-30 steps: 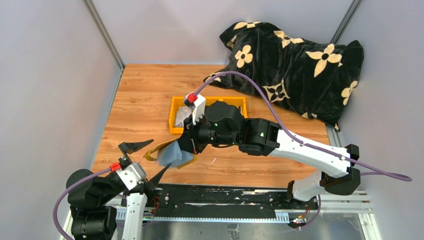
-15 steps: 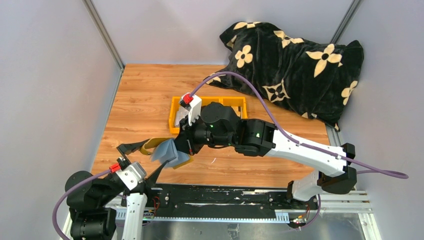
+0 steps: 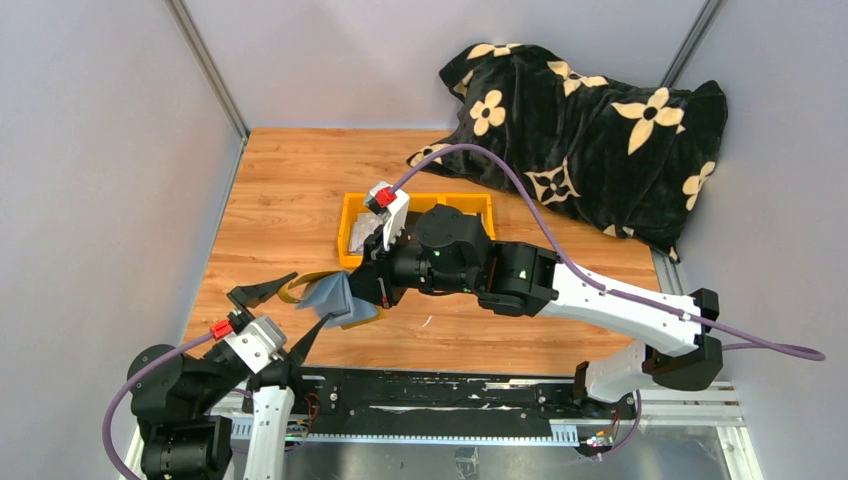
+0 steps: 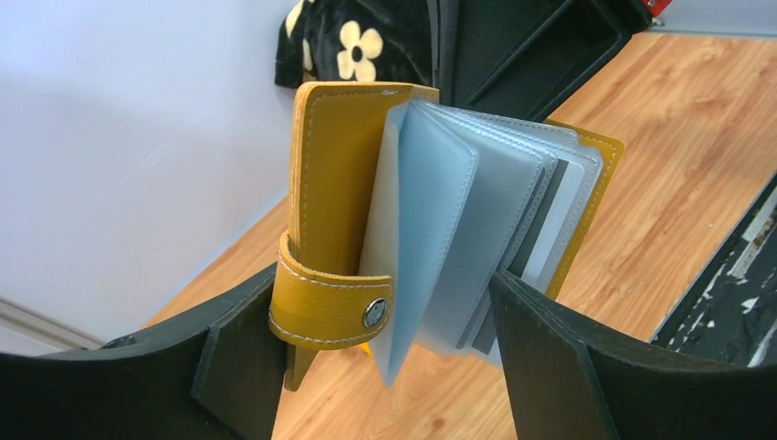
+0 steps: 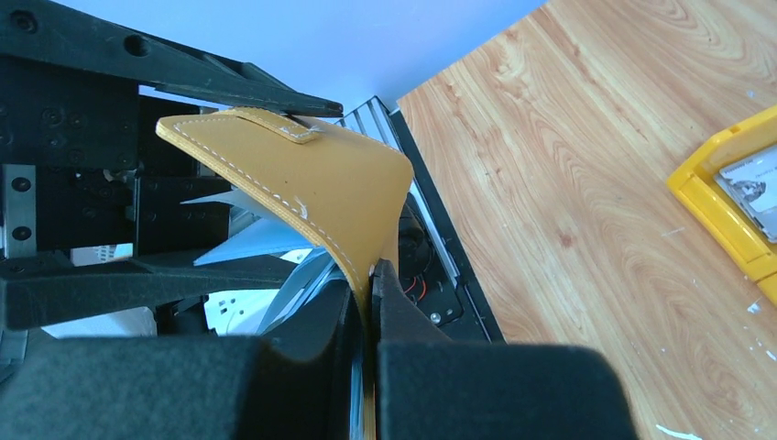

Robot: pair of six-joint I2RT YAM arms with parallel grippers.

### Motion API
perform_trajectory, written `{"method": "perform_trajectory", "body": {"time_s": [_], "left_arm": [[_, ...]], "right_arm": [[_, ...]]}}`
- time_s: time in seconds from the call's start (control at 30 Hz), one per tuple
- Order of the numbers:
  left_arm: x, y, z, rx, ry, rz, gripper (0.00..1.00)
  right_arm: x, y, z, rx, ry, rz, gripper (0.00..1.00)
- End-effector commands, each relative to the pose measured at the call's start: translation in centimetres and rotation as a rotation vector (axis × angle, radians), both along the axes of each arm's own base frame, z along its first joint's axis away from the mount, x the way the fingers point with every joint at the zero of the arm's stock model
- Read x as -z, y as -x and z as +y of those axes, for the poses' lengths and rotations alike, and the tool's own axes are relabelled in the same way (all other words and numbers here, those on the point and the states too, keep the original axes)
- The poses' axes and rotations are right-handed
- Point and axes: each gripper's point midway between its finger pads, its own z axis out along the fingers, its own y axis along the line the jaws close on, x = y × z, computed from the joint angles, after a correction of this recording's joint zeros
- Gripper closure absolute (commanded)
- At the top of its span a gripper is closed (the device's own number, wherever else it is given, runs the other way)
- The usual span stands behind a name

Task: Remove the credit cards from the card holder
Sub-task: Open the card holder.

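My right gripper (image 3: pixel 372 290) holds the mustard-yellow card holder (image 3: pixel 330 295) off the table, shut on one cover (image 5: pixel 302 183) near its edge. The holder hangs open, with its grey-blue sleeves (image 4: pixel 458 211) fanned out and its snap strap (image 4: pixel 330 307) hanging down. My left gripper (image 3: pixel 310 300) is open, one finger on each side of the holder's free end; the left finger (image 4: pixel 220 357) is by the strap and the right finger (image 4: pixel 550 357) in front of the sleeves. A darker card edge (image 4: pixel 542 220) shows between the sleeves. Pale credit cards (image 3: pixel 362 233) lie in the yellow tray.
The yellow compartment tray (image 3: pixel 470 200) sits mid-table behind the right wrist; its corner (image 5: pixel 724 220) shows in the right wrist view. A black floral blanket (image 3: pixel 590 130) fills the back right corner. Grey walls enclose the table, and a black rail (image 3: pixel 440 390) runs along its near edge.
The right arm has kept the open holder in between the left gripper's fingers. The left fingers have come somewhat closer together.
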Motion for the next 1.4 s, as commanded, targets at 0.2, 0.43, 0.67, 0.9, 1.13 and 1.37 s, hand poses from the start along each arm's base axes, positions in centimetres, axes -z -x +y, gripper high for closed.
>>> {"method": "perform_trajectory", "body": {"time_s": [0.2,0.43,0.67,0.9,1.13,1.37], "left_arm": [[-1.9,-0.2,-0.9,0.059,0.021,-0.061,0.49],[-2.3,-0.1,-0.7,0.042,0.016,-0.078,0.52],[-3.5,-1.4,0.9,-0.070,0.054,-0.110,0.44],[-5.4,-1.6,1.7,-0.130,0.142,-0.146,0.54],[-5.6,-1.5,2.1,-0.163,0.162,-0.153,0.59],[-5.3,-1.0,1.1,-0.099,0.177,-0.122,0.59]], "right_arm": [[-0.3,6.7,-1.7,-0.302,-0.043,0.004,1.00],[0.2,7.7,-3.0,-0.369,-0.049,-0.029,1.00],[0.3,8.5,-3.2,-0.410,-0.054,-0.029,1.00],[0.3,8.9,-3.3,-0.430,-0.052,-0.038,1.00],[0.2,8.8,-3.5,-0.424,-0.057,-0.042,1.00],[-0.3,9.0,-3.6,-0.432,-0.070,-0.044,1.00]]}}
